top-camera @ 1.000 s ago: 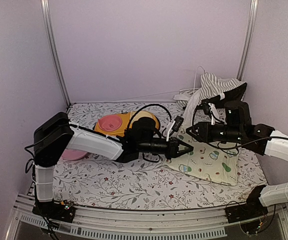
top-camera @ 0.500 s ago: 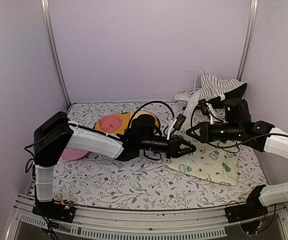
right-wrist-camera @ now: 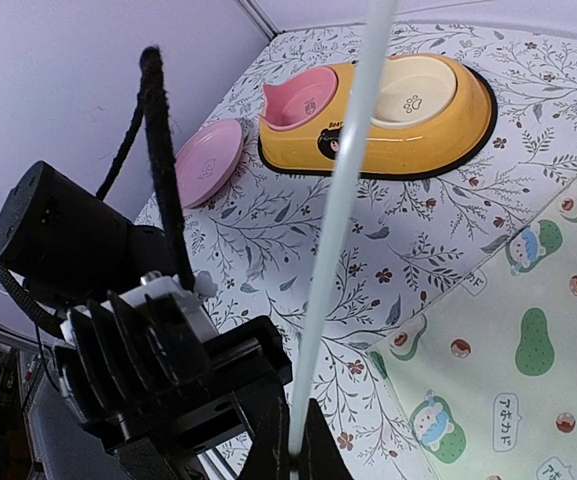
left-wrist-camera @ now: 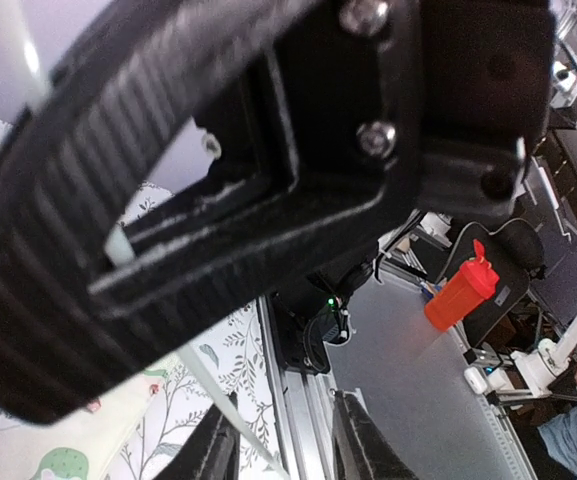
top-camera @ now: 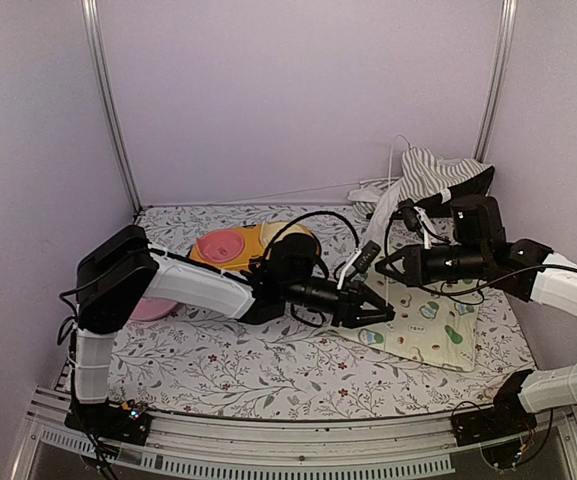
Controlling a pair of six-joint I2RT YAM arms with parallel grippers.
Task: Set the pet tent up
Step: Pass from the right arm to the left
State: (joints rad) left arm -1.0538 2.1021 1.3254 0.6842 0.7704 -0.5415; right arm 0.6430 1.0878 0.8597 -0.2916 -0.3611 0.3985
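Note:
The pet tent [top-camera: 433, 175] lies collapsed as a striped heap at the back right corner. My right gripper [top-camera: 380, 266] points left over the mat's near-left part and is shut on a thin white pole [right-wrist-camera: 343, 200], which runs up from its jaws [right-wrist-camera: 293, 462]. My left gripper [top-camera: 371, 305] is open just in front of and below the right one. In the left wrist view the pole [left-wrist-camera: 193, 375] crosses in front of the left finger of my open left gripper [left-wrist-camera: 283, 445], and the right gripper's black body fills the top.
The pale yellow avocado-print mat [top-camera: 423, 320] lies on the floral cloth at the right. The orange double bowl [top-camera: 248, 245] stands at the back middle, and a pink plate [top-camera: 148, 308] sits beside the left arm. Metal frame posts stand at the back corners.
My left gripper has moved right and a little nearer, under the right gripper. The right gripper has closed on the pole and barely moved.

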